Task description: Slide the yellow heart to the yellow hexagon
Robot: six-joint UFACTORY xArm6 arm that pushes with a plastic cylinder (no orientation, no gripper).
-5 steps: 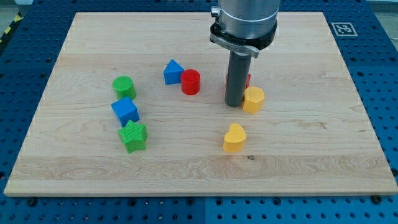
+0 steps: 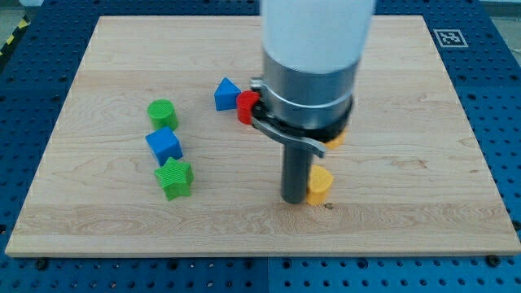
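Observation:
The yellow heart (image 2: 320, 185) lies near the board's lower middle, partly hidden by my rod. My tip (image 2: 294, 199) rests on the board right against the heart's left side. The yellow hexagon (image 2: 336, 138) is above the heart; only a small edge of it shows past the arm's body. Most of it is hidden.
A red cylinder (image 2: 244, 106) and a blue triangular block (image 2: 226, 94) sit left of the arm. A green cylinder (image 2: 162, 112), a blue cube (image 2: 164, 146) and a green star (image 2: 174, 177) stand in a column at the left. The wooden board (image 2: 98, 220) ends near the view's bottom.
My tip has moved down the view, from beside the yellow hexagon to the left side of the yellow heart. The arm's body now covers most of the hexagon and the red block behind it.

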